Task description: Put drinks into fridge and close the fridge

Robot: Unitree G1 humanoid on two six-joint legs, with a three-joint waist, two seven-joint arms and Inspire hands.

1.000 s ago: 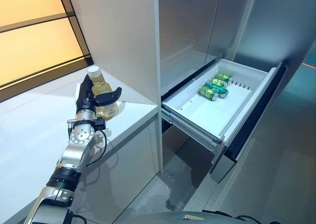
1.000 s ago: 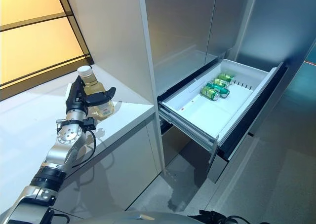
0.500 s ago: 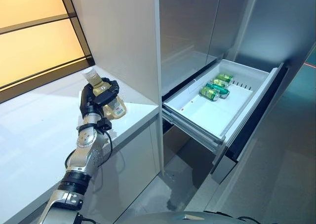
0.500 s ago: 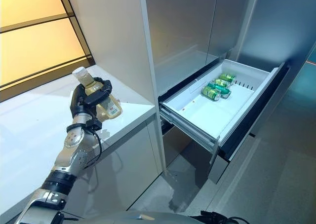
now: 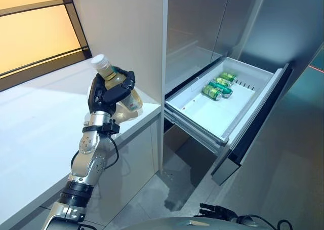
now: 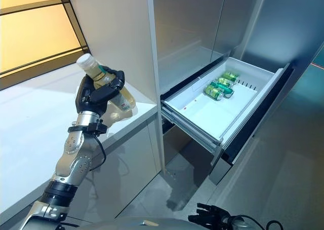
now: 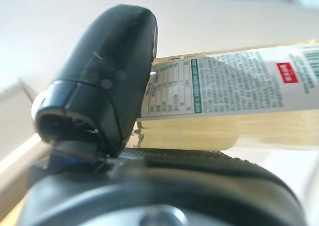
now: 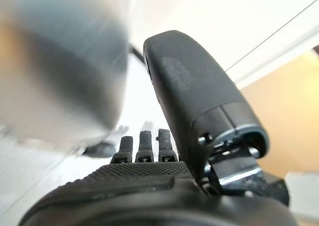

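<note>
My left hand (image 5: 107,95) is shut on a clear bottle (image 5: 120,85) of yellow drink with a white cap. It holds the bottle tilted, cap up and to the left, just above the white counter (image 5: 40,118) near its right end. In the left wrist view the thumb (image 7: 109,71) presses on the labelled bottle (image 7: 234,101). The white fridge drawer (image 5: 210,113) stands pulled out to the right, with green cans (image 5: 216,87) lying at its far end. My right hand (image 6: 208,213) hangs low at the bottom edge, fingers relaxed and empty.
A tall white cabinet panel (image 5: 126,32) rises between the counter and the fridge's closed steel doors (image 5: 192,32). The drawer's dark front (image 5: 253,133) juts out over the grey floor (image 5: 283,179). An orange-lit window (image 5: 35,32) runs behind the counter.
My left hand closed round the bottle, tipped it and lifted it off the counter, up and slightly right. My right hand has come into view at the bottom edge.
</note>
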